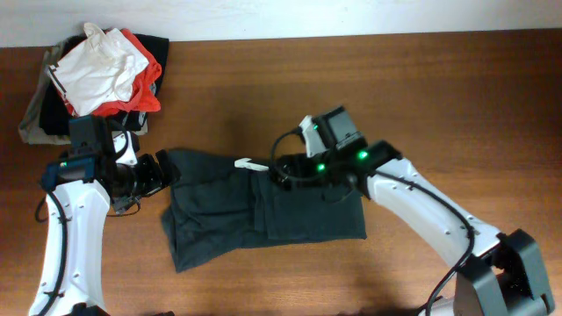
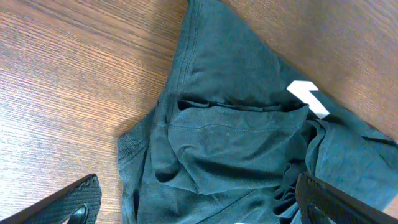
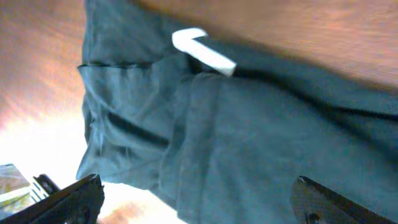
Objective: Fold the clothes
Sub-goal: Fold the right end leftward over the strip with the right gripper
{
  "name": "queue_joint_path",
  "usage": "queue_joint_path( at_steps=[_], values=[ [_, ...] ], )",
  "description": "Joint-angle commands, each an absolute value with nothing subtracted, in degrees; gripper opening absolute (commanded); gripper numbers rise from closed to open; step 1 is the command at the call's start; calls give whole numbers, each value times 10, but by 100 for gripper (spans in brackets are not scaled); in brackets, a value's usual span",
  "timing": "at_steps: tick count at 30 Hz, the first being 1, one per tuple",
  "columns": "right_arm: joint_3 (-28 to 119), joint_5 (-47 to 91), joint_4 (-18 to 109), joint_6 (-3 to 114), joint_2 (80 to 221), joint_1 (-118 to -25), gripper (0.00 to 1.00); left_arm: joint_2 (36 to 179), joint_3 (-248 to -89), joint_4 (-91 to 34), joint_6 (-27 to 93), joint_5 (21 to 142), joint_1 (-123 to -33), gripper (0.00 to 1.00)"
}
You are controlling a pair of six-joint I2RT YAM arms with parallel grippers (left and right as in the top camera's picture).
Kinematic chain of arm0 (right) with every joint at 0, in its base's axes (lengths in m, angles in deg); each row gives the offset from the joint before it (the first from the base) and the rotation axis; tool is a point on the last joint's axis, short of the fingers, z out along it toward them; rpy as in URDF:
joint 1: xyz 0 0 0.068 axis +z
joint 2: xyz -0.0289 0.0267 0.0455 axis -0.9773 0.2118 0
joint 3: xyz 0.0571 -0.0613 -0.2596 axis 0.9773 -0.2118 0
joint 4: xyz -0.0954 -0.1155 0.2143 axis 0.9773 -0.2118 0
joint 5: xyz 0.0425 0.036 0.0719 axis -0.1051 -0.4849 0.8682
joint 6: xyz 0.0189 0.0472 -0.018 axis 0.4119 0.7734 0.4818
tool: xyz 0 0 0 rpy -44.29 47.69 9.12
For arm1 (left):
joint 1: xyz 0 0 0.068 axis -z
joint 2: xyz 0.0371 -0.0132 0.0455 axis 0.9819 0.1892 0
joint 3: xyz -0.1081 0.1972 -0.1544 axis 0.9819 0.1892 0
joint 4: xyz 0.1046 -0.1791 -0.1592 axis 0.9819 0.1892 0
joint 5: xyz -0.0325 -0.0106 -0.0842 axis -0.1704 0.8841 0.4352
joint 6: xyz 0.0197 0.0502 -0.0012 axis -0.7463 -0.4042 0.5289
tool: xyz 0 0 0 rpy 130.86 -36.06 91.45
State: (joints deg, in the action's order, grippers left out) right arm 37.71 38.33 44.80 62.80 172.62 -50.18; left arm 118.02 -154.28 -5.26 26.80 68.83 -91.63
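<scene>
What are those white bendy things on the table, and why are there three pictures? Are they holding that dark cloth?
The white bendy things are two robot arms, each ending in a two-finger gripper. The top picture looks down from above the brown wooden table. The other two come from little cameras on each wrist. In the middle lies a dark green-grey garment with a small white tag, partly folded. A pile of white, red and dark clothes waits in the corner. The left gripper and right gripper both hang open over the garment, with nothing held between their fingers.
</scene>
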Motion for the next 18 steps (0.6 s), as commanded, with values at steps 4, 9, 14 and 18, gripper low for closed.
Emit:
queue_joint_path(
  at_steps=[4,9,14,18],
  values=[
    [382,387,432,599,1730,-482,75,1174,-1551,-52,267,693,-915,99],
    [382,421,492,602,1795,-423,6,1174,-1551,-52,267,693,-915,99],
    [382,460,520,626,1872,-413,4,1174,-1551,-49,267,693,-915,99],
    [382,525,533,617,1930,-422,4,1174,-1551,-50,267,693,-915,99]
  ],
)
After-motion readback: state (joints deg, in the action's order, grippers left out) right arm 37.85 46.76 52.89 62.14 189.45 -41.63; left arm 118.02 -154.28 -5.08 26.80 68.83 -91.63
